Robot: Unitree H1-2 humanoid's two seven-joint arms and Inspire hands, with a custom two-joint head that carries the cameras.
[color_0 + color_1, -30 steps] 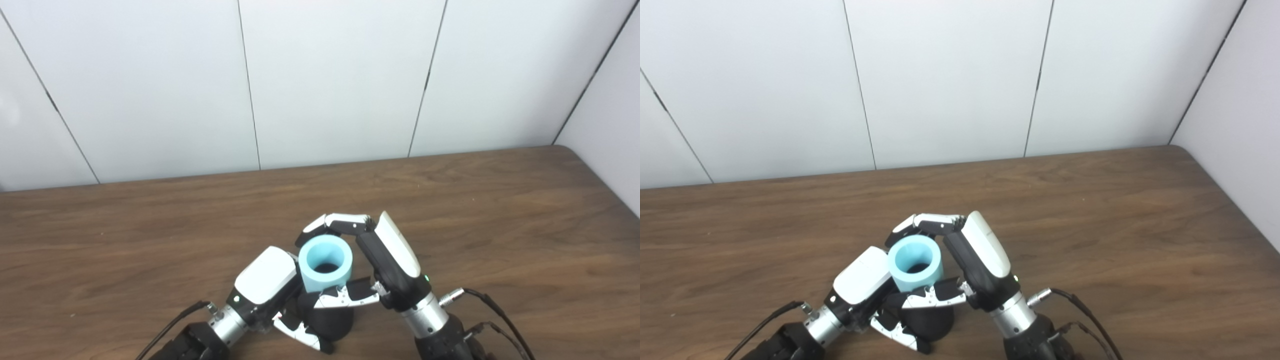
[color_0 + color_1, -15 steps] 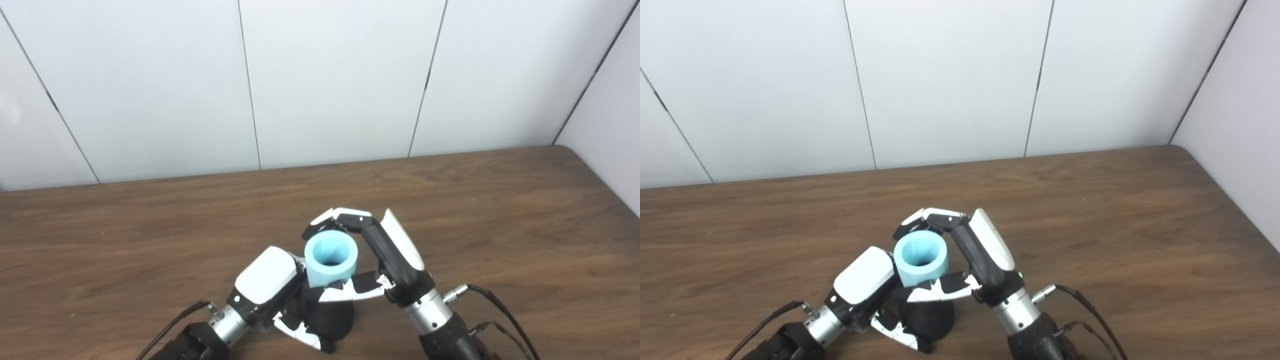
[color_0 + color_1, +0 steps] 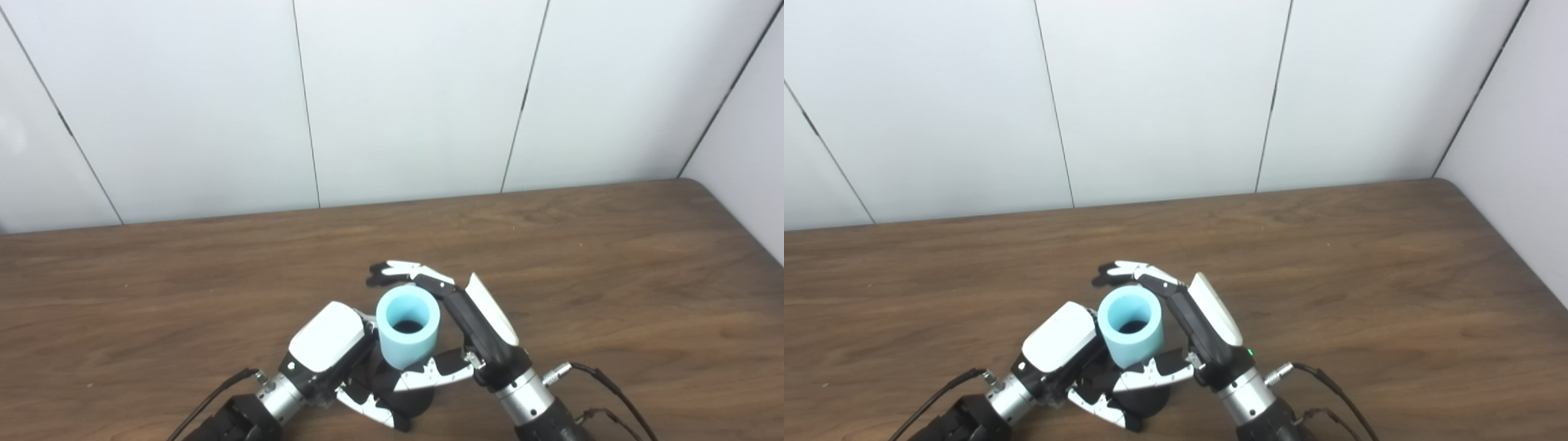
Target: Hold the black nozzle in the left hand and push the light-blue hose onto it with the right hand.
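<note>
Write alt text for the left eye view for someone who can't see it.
A light-blue hose stands upright on a black nozzle gripped by the left hand. The right hand, fingers spread, curves around the hose. Both work low over a brown wooden table before a white wall.

Bench (image 3: 612, 275): brown wood grain, satin. Hose (image 3: 405, 343): matt light-blue, smooth. Nozzle (image 3: 407, 401): matt black. Hand shells (image 3: 324, 337): glossy white plastic.

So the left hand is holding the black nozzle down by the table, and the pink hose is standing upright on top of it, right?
Not quite: the hose is light blue, not pink, as the left eye view shows. The rest holds: the left hand grips the black nozzle low by the table, and the hose stands upright on it, open end up.
</note>
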